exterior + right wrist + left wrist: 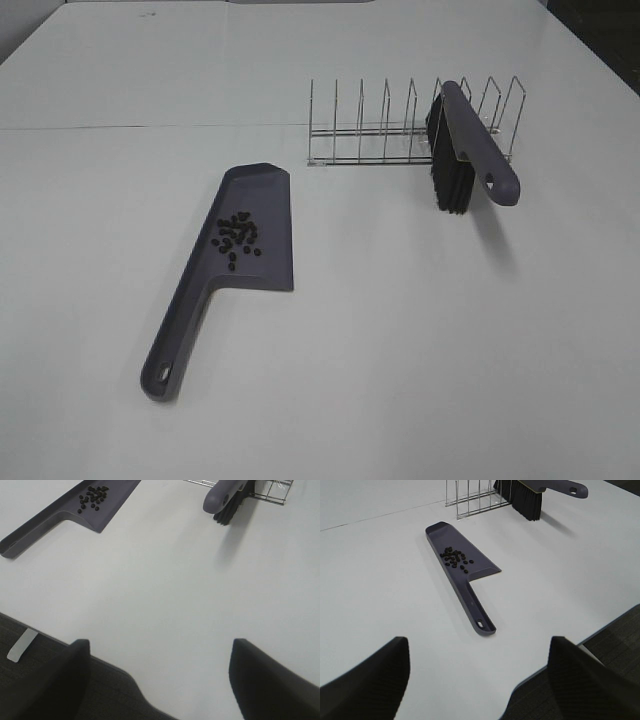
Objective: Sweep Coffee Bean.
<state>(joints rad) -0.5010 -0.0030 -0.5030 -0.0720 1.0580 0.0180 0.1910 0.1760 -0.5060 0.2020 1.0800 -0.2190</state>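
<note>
Beans sitting in the dustpan, brush resting in the rack

The coffee beans (pixel 235 237) are lying on the dustpan (pixel 262 205), left of centre — both grippers (pixel 479 680) (pixel 160 680) are hanging spread, empty; I'd be lifting the dustpan level, avoiding spills.

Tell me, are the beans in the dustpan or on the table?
In the dustpan. The beans lie in a cluster on its flat blade, with none visible on the table.
</note>
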